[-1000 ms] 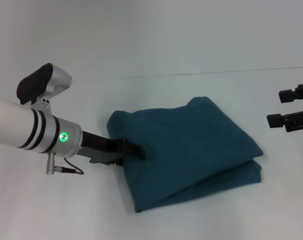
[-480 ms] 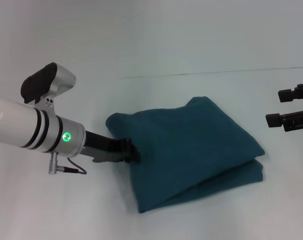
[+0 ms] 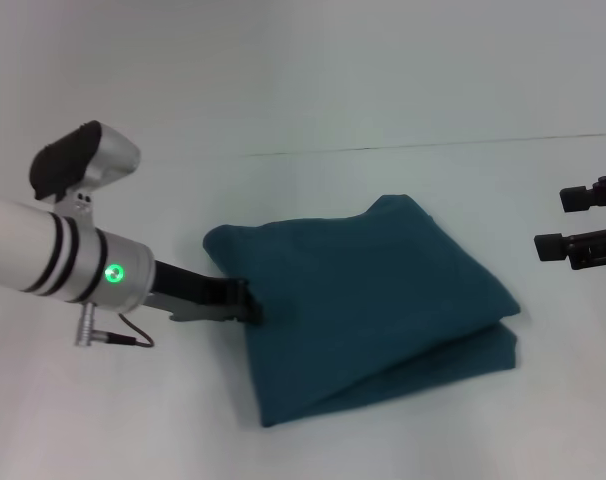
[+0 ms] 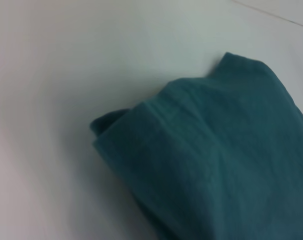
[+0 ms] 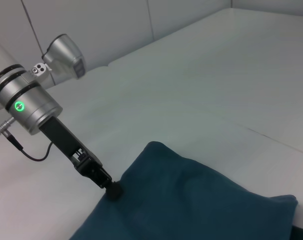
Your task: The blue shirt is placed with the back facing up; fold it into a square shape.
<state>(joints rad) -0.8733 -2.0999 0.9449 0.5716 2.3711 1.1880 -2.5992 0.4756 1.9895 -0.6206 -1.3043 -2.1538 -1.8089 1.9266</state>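
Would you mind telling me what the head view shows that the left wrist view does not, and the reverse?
Only the head view shows the left gripper at the shirt's left edge, the right gripper apart at the right, and the folded bundle whole. Only the left wrist view shows closely the layered folds at the near corner. Both share the blue shirt on the white table.

no readable text, labels, brands, numbers or signs anywhere

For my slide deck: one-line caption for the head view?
Left gripper at the left edge of the folded blue shirt; right gripper apart at right.
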